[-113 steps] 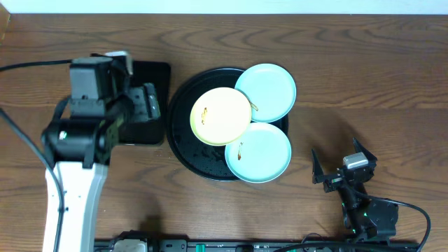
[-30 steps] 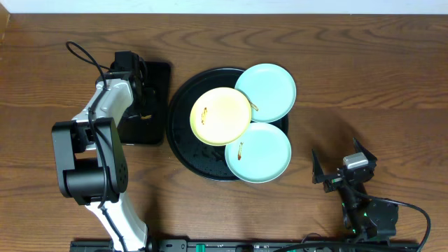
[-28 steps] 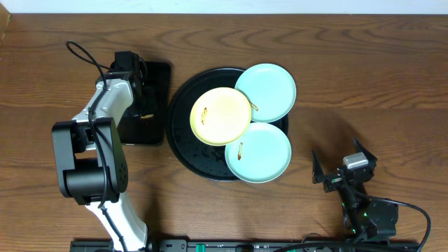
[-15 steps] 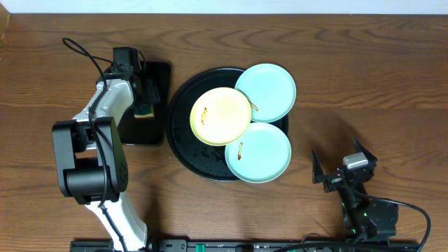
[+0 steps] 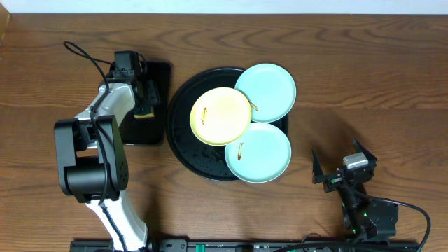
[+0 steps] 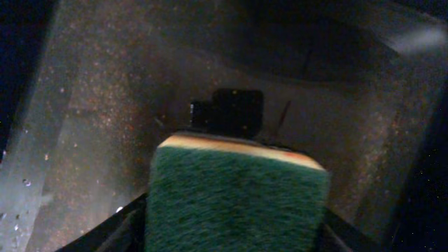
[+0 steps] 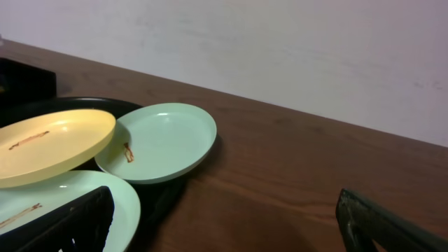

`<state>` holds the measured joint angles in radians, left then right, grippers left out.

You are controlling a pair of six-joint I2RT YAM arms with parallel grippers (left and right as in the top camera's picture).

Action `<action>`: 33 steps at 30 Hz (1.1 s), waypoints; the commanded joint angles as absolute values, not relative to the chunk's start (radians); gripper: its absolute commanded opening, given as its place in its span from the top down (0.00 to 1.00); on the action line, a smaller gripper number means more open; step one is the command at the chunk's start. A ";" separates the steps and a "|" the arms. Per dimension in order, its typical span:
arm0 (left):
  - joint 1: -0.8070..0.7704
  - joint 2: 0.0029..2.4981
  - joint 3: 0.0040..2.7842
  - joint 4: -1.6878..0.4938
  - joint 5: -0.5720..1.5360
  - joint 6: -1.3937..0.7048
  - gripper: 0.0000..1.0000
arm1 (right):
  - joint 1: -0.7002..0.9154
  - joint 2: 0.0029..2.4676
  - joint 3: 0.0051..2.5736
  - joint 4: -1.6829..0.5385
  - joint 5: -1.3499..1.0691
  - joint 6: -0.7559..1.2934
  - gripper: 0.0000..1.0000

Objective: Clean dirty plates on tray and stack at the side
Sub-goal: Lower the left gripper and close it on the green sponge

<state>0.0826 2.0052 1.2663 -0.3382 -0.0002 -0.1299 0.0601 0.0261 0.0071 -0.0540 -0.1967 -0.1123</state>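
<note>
Overhead, the round tray (image 5: 183,148), black and glossy, sits mid-surface with three round plates lying flat-side up, so none has a long axis. The yellow plate (image 5: 220,115) lies uppermost at the left, its rim overlapping both mint ones. The far mint plate (image 5: 266,92) juts past the tray's far-right rim, and the near mint plate (image 5: 258,152) overhangs its near-right rim. Each carries a small orange-brown streak. Left of the round tray, on the wooden surface (image 5: 350,70), lies a rectangular tray (image 5: 143,133), and over it the left tool (image 5: 145,98) is clamped on a green sponge (image 5: 145,110). The right tool (image 5: 341,159) sits near and right, well apart from the plates, its jaws spread with nothing between them. The left wrist view shows what overhead cannot: the sponge (image 6: 238,199) has a coarse green face and a thin yellow edge, with a finger pressed against each side above a dark, speckled, wet floor. The right wrist view shows the yellow plate (image 7: 52,143) tilted, propped on the mint rims, and the right tool's fingers (image 7: 77,217) wide apart.
</note>
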 commanded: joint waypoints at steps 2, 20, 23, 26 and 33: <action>0.084 2.022 1.260 -0.332 -0.012 -0.124 0.46 | 0.052 0.026 0.006 -0.057 -0.191 -0.098 0.01; 0.084 2.022 1.260 -0.344 -0.012 -0.124 0.34 | 0.052 0.026 0.006 -0.057 -0.191 -0.098 0.01; 0.084 2.022 1.260 -0.362 -0.012 -0.124 0.34 | 0.052 0.026 0.006 -0.057 -0.191 -0.098 0.01; 0.084 2.022 1.260 -0.365 -0.012 -0.124 0.33 | 0.052 0.026 0.006 -0.057 -0.191 -0.098 0.01; 0.084 2.022 1.260 -0.365 -0.012 -0.124 0.33 | 0.052 0.026 0.006 -0.057 -0.191 -0.098 0.01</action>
<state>0.0826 2.0052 1.2663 -0.3603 -0.0036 -0.1299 0.0601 0.0261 0.0071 -0.0540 -0.1967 -0.1123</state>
